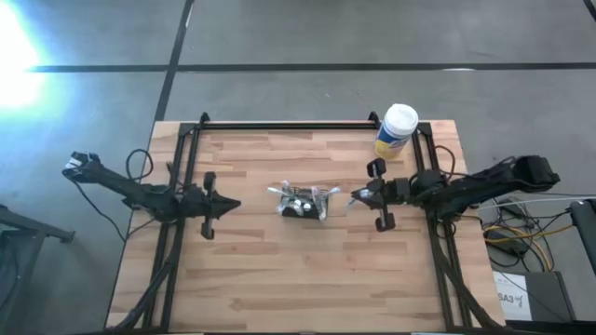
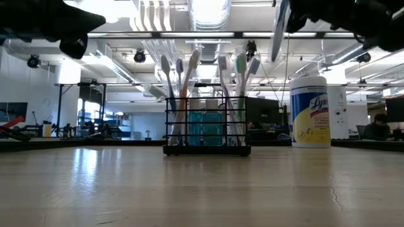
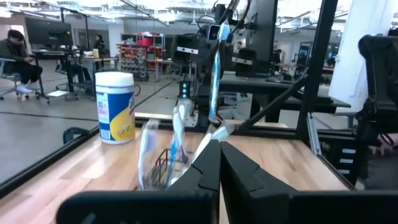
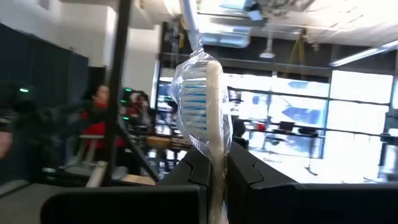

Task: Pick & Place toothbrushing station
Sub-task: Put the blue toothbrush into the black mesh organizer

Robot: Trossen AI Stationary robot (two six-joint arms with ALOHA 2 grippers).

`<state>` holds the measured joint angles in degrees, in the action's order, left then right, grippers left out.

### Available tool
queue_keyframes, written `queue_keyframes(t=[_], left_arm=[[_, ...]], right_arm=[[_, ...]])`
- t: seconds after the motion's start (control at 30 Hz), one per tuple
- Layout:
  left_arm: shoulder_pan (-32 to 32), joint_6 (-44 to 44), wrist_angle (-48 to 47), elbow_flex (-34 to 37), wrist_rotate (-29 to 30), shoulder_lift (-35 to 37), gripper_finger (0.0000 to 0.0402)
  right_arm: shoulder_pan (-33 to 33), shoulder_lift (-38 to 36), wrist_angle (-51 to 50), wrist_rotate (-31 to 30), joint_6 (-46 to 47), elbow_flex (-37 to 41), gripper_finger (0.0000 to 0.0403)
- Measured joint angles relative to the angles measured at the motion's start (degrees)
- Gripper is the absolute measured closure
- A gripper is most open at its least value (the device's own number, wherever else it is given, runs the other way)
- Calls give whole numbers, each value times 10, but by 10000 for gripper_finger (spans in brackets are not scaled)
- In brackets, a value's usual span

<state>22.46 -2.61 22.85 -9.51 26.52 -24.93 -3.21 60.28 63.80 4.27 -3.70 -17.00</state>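
Note:
The toothbrushing station [image 1: 303,205], a small black mesh holder box, stands on its base at the table's middle, with several toothbrushes upright in it [image 2: 205,129]. It also shows in the left wrist view [image 3: 163,163]. My right gripper [image 1: 361,196] is just right of it, above the table, shut on a white toothbrush [image 4: 202,102] with blue-white bristles under clear film. My left gripper [image 1: 226,205] hovers left of the holder, shut and empty [image 3: 219,155]. My right gripper pinches the toothbrush's handle [image 4: 217,167] between its two fingers, below the head. The brush stands nearly upright, head up, and is lifted clear of the table [image 2: 278,28]. The fingers lie across the handle.
A round canister with a white lid and yellow label [image 1: 396,130] stands at the table's far right, behind my right gripper; it also shows in the low view [image 2: 310,111]. A black frame [image 1: 298,125] borders the table's far edge and sides. People sit in the room beyond.

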Motion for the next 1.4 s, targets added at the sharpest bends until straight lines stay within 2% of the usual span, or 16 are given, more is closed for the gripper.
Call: queue_keyframes(t=[0.2, 0.47, 0.77, 1.4], left_arm=[[-1, -4, -35, 29, 0, 39, 398], [-2, 9, -54, 34, 8, 42, 394], [-2, 9, -59, 34, 6, 42, 388], [-2, 4, -57, 43, 6, 42, 390]], right_arm=[[26, 89, 109, -9, -1, 18, 391], [46, 219, 219, -48, -1, -11, 391], [49, 305, 227, -74, 0, -46, 391], [48, 383, 225, -92, -12, -47, 391]])
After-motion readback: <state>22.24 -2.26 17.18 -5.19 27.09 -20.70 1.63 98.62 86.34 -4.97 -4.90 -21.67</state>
